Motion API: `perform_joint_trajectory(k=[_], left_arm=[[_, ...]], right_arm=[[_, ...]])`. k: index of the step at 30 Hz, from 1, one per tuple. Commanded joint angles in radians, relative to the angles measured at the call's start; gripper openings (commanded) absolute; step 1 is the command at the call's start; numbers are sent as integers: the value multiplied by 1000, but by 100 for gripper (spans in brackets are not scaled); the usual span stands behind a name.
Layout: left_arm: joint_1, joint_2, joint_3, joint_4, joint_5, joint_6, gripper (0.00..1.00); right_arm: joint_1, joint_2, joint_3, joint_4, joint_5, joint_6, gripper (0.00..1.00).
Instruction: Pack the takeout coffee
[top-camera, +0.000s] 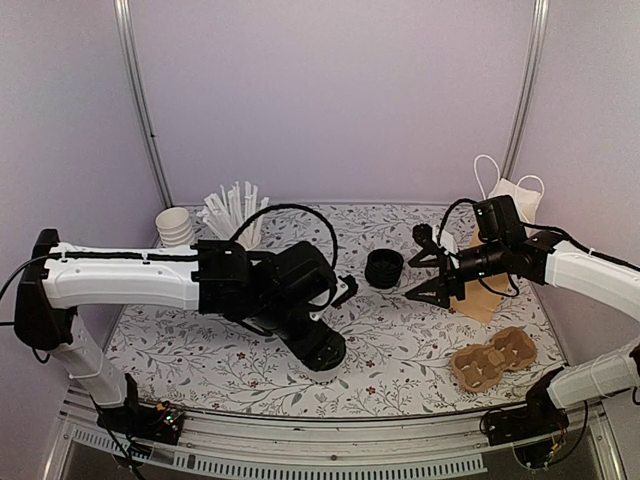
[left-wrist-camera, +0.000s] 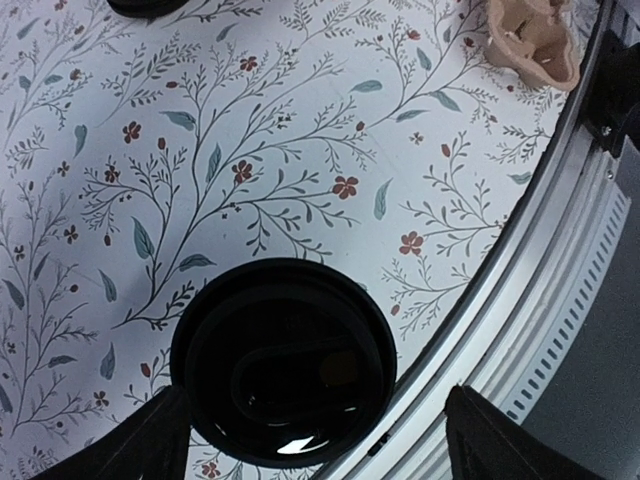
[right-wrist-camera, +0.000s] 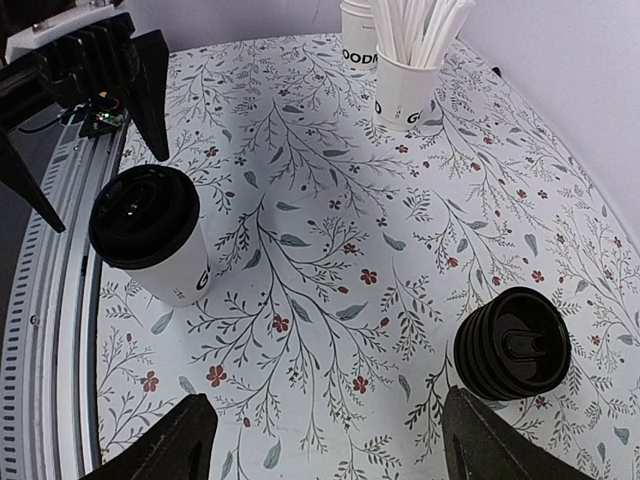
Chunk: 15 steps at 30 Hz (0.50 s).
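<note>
The takeout coffee (right-wrist-camera: 150, 235), a white paper cup with a black lid, stands upright near the table's front edge. It also shows in the top view (top-camera: 323, 351). In the left wrist view its lid (left-wrist-camera: 283, 360) fills the lower middle. My left gripper (left-wrist-camera: 312, 400) is open, just above the lid, with one finger on each side and not gripping it. It also shows in the top view (top-camera: 318, 335). My right gripper (top-camera: 415, 265) is open and empty above the table, right of the stack of black lids (top-camera: 384, 268). Its fingers (right-wrist-camera: 150, 450) frame bare tabletop.
A brown pulp cup carrier (top-camera: 493, 358) lies at the front right and shows in the left wrist view (left-wrist-camera: 530, 40). A brown paper bag (top-camera: 485, 295) lies under the right arm. A stack of lidless white cups (top-camera: 175, 226) and a cup of straws (top-camera: 235, 212) stand at the back left.
</note>
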Motion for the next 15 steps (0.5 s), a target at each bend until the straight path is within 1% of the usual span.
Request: perform_joint_trajectory(k=[1, 5, 9, 15], left_arm=[[25, 30, 46, -64, 28, -65, 90], [45, 55, 92, -129, -7, -98, 90], [64, 73, 86, -129, 24, -105, 90], [64, 83, 50, -107, 56, -112, 91]], right_arm=[[-4, 5, -2, 7, 5, -15, 81], [-4, 19, 0, 1, 6, -22, 81], [-4, 43, 10, -10, 3, -28, 81], [-3, 62, 13, -15, 24, -34, 81]])
